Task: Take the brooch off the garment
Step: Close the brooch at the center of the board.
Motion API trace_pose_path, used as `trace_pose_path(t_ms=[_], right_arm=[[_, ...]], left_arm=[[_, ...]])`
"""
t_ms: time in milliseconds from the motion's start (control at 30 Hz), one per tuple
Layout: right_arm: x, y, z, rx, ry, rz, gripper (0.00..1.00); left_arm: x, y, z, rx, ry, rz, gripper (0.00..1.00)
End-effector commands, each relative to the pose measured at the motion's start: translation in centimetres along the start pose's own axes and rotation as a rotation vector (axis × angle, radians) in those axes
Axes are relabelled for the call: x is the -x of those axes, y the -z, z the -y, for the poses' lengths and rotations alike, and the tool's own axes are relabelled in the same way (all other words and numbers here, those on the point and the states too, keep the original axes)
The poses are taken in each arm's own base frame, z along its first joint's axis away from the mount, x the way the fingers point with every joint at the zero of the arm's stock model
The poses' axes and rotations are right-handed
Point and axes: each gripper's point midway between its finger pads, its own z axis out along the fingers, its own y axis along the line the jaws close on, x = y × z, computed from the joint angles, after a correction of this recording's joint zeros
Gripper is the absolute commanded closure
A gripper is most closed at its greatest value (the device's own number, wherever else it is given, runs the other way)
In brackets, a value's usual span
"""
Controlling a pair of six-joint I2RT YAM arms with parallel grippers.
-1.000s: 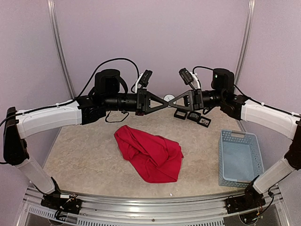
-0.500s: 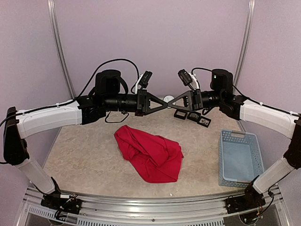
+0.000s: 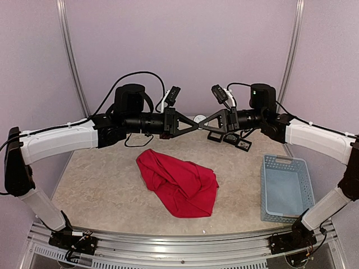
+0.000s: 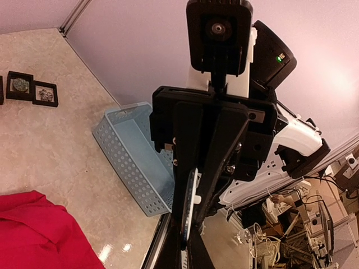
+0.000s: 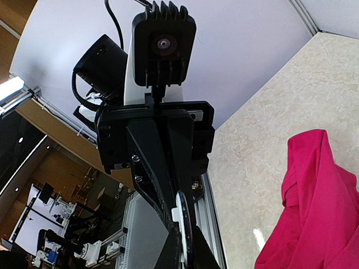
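Both arms raised and stretched level over the far half of the table (image 3: 101,185), forearms turned in toward each other, so my left gripper (image 3: 193,121) and right gripper (image 3: 206,120) meet tip to tip in the air, well above the cloth. Both sets of jaws closed down to almost nothing. Wrist views show a thin pale sliver (image 4: 188,210) pinched at the meeting point; likely the brooch, but too small to be sure. The garment (image 3: 179,182) lies crumpled in the middle of the table, nothing touching it, no pin visible in its folds. Pale blue basket (image 3: 263,190) by the right edge, small display boxes (image 3: 230,138) at the far edge. Risks, as I judge them: with both hands clamped on one tiny piece, drawing apart could snap it loose and drop it. Letting go on one side before the other has real purchase would do the same. Fingertips this close may also knock together.
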Motion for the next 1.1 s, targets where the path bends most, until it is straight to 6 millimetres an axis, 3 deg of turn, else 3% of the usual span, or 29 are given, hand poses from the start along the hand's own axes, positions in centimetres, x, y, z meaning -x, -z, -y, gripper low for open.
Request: trace_pose_path(t_ms=[0,533,867,1067], right_arm=[[-0.6,0.1,4.4,-0.181,-0.093,0.054,0.94],[0.1,1.5,5.4,-0.266,-0.095,0.13,0.96],[0.8,1.7,3.6,-0.193,-0.04,0.162,0.92],[0.6,1.7,3.7,-0.194,-0.046,0.157,0.91]], left_arm=[[-0.8,-0.3,1.8,-0.067,-0.031,-0.02,1.0],[-0.3,0.1,1.7,-0.048,-0.008,0.009,1.0],[-0.3,0.6,0.1,-0.021,0.055,0.018,1.0],[-0.2,0.7,-0.2,-0.022,0.066,0.025,1.0]])
